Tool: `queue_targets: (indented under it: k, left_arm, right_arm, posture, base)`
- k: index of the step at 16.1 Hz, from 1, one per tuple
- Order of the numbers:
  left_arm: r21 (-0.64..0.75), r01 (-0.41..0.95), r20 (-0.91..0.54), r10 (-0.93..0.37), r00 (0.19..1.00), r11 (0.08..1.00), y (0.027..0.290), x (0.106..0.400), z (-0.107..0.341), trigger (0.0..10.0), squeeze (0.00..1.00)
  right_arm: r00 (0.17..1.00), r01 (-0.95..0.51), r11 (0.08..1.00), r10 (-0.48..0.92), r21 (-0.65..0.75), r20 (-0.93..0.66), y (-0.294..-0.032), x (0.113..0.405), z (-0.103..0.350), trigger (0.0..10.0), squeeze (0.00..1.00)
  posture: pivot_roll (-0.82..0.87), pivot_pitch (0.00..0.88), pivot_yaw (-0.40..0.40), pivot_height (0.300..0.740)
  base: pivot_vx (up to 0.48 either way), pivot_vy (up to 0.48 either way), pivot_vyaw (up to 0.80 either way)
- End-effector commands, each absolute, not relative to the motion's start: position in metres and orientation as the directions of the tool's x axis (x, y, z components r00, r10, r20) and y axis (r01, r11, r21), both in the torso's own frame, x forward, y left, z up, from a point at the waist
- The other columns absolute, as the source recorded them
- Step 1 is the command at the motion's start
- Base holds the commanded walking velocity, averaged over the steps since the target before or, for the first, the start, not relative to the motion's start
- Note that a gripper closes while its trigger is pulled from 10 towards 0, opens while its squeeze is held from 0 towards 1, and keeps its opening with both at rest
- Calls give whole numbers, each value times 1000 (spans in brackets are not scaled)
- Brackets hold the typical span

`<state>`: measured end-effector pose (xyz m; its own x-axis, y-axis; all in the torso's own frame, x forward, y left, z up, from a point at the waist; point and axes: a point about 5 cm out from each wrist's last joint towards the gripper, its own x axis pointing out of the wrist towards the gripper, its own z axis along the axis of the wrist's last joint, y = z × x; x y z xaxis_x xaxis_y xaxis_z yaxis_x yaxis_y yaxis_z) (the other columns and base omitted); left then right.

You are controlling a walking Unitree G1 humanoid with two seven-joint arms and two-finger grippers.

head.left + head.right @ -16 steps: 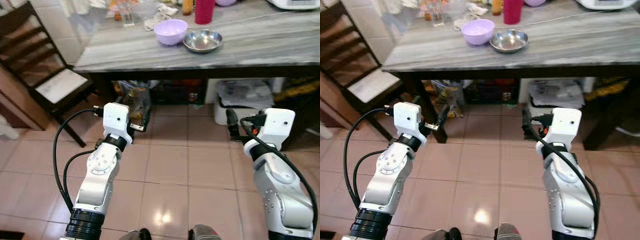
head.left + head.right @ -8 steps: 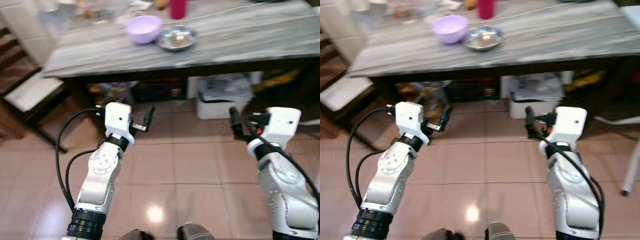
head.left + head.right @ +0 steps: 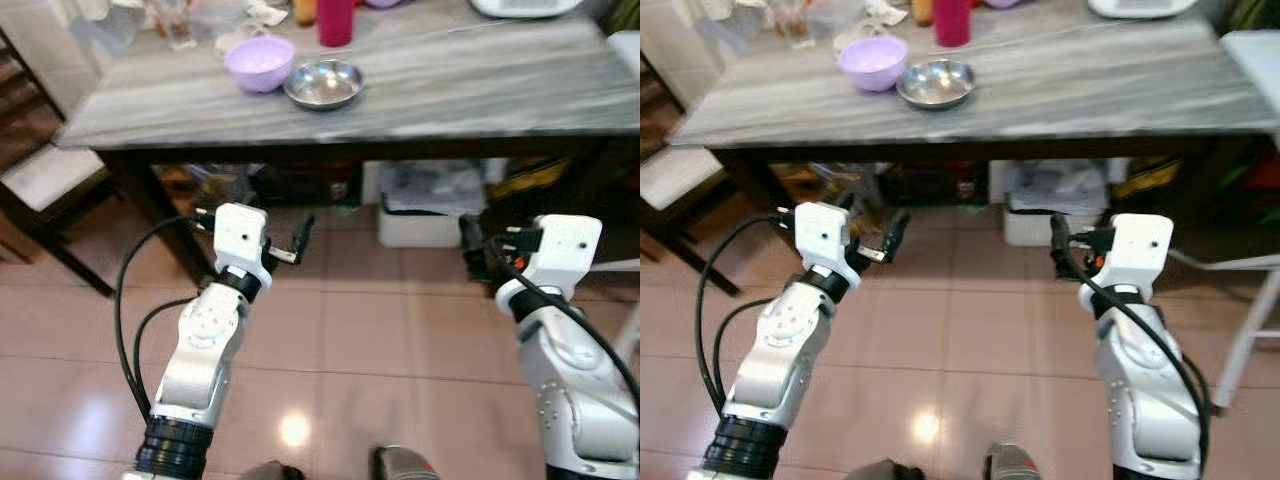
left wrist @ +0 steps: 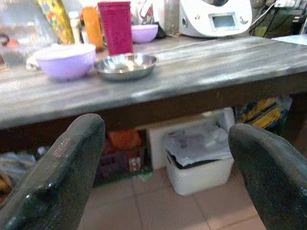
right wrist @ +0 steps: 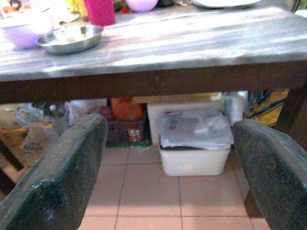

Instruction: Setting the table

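The lilac bowl (image 3: pixel 259 62) and the steel bowl (image 3: pixel 323 83) stand just beside each other near the far left part of the grey streaked tabletop (image 3: pixel 480 85), with a red tumbler (image 3: pixel 336 20) right behind them and a drinking glass (image 3: pixel 178 25) and crumpled paper further left. In my judgement the step in hand is the approach: the robot stands back from the table, nothing is carried, and both arms are held forward a little above the height of the tabletop. The left pincer (image 3: pixel 296 240) has its two fingers wide apart and empty, and the right pincer (image 3: pixel 472 250) is the same, its fingers spread with nothing between them, as the wrist views make plain. The next move probably calls for stepping closer and reaching an arm over the edge of the tabletop, because the bowls are well apart from both pincers. The left arm seems the nearer one for the bowls. Under the table there are a white bin (image 3: pixel 425 205) with papers, bags and boxes. A dark wooden chair (image 3: pixel 40 175) stands at the left, the floor (image 3: pixel 360 330) is of pink glossy tiles, and a white kitchen appliance (image 4: pixel 215 17) sits at the far side of the tabletop.
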<state>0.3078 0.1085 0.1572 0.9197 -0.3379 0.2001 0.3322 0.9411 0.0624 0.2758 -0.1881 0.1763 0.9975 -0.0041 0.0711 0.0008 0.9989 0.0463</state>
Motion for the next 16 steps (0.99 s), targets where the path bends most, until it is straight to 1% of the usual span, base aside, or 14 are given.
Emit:
queue_targets:
  k: [1,4,6,8,14,15,16]
  left_arm:
    - [63,323,194,-329,924,944,113,308,156,10000,0]
    - [60,326,192,-332,924,943,113,307,155,10000,0]
    - [56,330,194,-334,922,942,112,306,155,10000,0]
    - [54,328,195,-332,923,943,113,305,153,10000,0]
    - [60,289,190,-295,936,956,119,304,144,10000,0]
    - [55,287,188,-292,938,956,119,304,143,10000,0]
    - [59,284,189,-290,938,957,119,304,143,10000,0]
  right_arm:
    - [997,-9,999,6,49,71,-184,275,176,10000,0]
    - [997,-3,999,-1,48,72,-185,274,176,10000,0]
    - [996,9,999,-13,38,92,-186,272,178,10000,0]
    - [992,10,998,-17,57,127,-186,271,182,10000,0]
    - [983,80,997,-76,-18,165,-192,267,176,10000,0]
    - [976,78,996,-83,34,204,-192,264,176,10000,0]
    - [976,79,996,-86,41,202,-193,263,174,10000,0]
  posture:
    - [-328,196,102,740]
    - [-328,196,102,740]
    - [-328,196,102,740]
    - [-328,196,102,740]
    - [-330,192,102,740]
    - [-330,192,102,740]
    - [-330,192,102,740]
  base:
    - [0,-382,0]
    - [0,-382,0]
    - [0,-382,-541]
    - [0,-384,0]
    - [0,-361,0]
    - [0,-337,0]
    - [0,-337,0]
